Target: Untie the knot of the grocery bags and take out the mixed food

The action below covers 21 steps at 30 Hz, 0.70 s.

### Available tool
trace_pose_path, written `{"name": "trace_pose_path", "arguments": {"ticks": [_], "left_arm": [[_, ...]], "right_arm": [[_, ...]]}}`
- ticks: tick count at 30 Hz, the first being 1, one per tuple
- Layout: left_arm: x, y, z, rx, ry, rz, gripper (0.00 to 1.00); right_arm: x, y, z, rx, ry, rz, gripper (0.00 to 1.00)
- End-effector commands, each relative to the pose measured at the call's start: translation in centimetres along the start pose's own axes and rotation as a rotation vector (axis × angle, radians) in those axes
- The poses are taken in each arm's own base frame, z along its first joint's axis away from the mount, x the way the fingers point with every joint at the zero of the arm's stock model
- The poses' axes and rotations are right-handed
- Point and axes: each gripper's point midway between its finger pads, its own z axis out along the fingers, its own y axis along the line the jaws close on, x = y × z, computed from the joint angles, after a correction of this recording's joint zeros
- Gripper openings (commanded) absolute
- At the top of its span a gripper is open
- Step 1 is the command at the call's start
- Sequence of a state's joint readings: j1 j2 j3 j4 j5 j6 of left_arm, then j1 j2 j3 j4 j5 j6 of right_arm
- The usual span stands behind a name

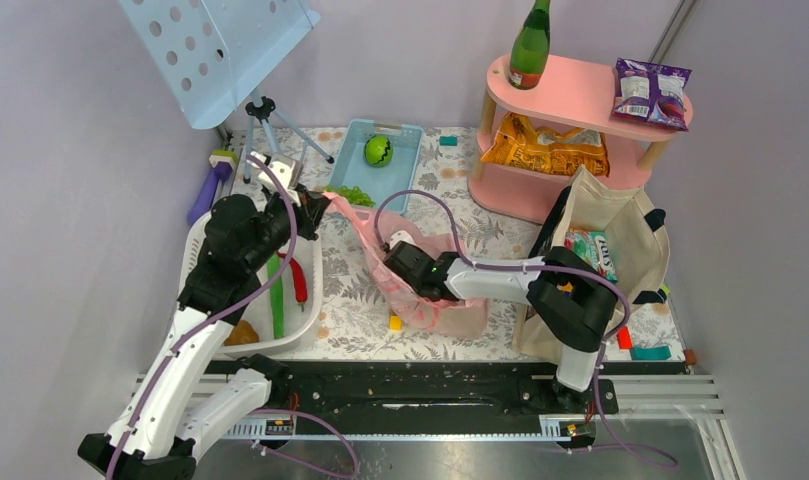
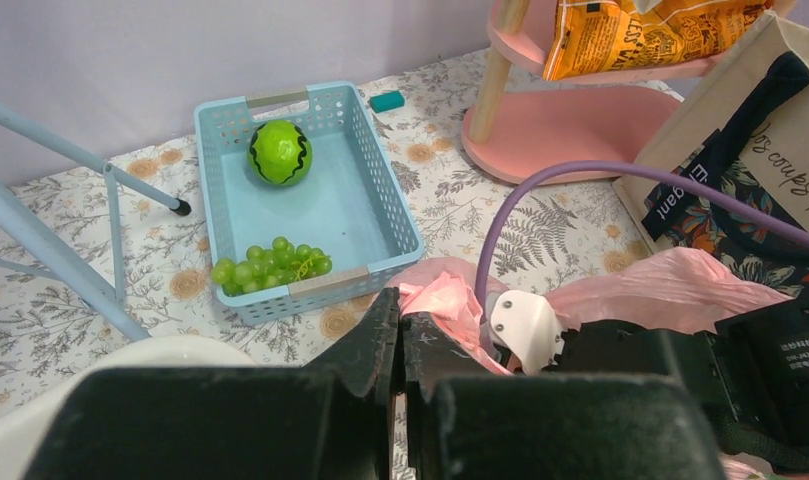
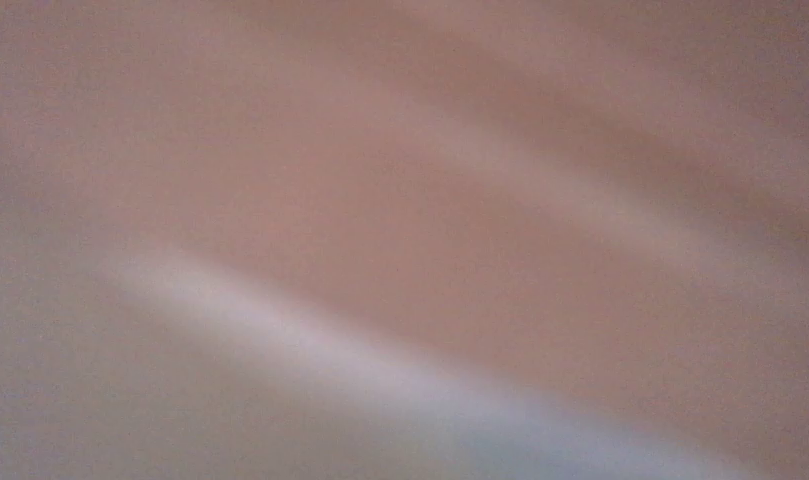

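Observation:
The pink plastic bag point(image 1: 432, 300) lies mid-table, one handle stretched up and left. My left gripper point(image 1: 318, 212) is shut on that handle; in the left wrist view the jaws point(image 2: 400, 315) pinch crumpled pink plastic point(image 2: 442, 300). My right gripper point(image 1: 400, 262) reaches into the bag's mouth, its fingers hidden by the plastic. The right wrist view shows only blurred pink film. The beige canvas tote point(image 1: 635, 225) stands open at the right with a multicoloured snack packet point(image 1: 590, 250) inside. A green leek point(image 1: 276, 300) and a red pepper point(image 1: 299, 283) lie in the white basin point(image 1: 202, 250).
A blue basket point(image 1: 405, 170) behind the bag holds a green ball point(image 1: 378, 150) and grapes point(image 2: 270, 262). The pink shelf point(image 1: 570, 95) at back right carries a green bottle point(image 1: 530, 40), a purple crisp packet point(image 1: 652, 92) and orange crisp packets point(image 1: 545, 150). A blue perforated stand point(image 1: 215, 45) stands back left.

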<state>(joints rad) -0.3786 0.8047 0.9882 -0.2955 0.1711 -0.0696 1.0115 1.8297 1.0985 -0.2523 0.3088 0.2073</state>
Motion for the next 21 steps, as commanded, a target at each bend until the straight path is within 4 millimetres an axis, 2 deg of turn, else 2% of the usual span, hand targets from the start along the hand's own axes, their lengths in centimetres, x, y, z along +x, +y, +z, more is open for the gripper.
{"name": "trace_pose_path", "arguments": {"ticks": [1,5,8,15,19,21], "left_arm": [[-3.2,0.7,-0.5,-0.04,-0.115,0.04,0.0],[-2.9,1.5,-0.3,-0.084,-0.097,0.043,0.0],[-2.8,1.7,-0.2,-0.093,-0.092,0.043,0.0],[-2.6,2.5,-0.2,-0.133,-0.082,0.058,0.0],[-2.2,3.1,0.1,-0.166,-0.062,0.057,0.0],[-1.8,4.4,0.4,-0.234,-0.036,0.036,0.0]], "right_arm": [[-0.6,-0.7,-2.1,-0.002,-0.062,0.017,0.02],[-4.1,0.2,-7.0,-0.141,-0.249,0.056,0.0],[-5.7,0.0,-10.2,-0.186,-0.353,0.074,0.0],[-7.1,-2.8,-14.4,-0.128,-0.486,0.132,0.0],[-8.7,-3.3,-17.8,-0.172,-0.616,0.191,0.0],[-9.5,-3.2,-19.6,-0.213,-0.676,0.203,0.0]]}}
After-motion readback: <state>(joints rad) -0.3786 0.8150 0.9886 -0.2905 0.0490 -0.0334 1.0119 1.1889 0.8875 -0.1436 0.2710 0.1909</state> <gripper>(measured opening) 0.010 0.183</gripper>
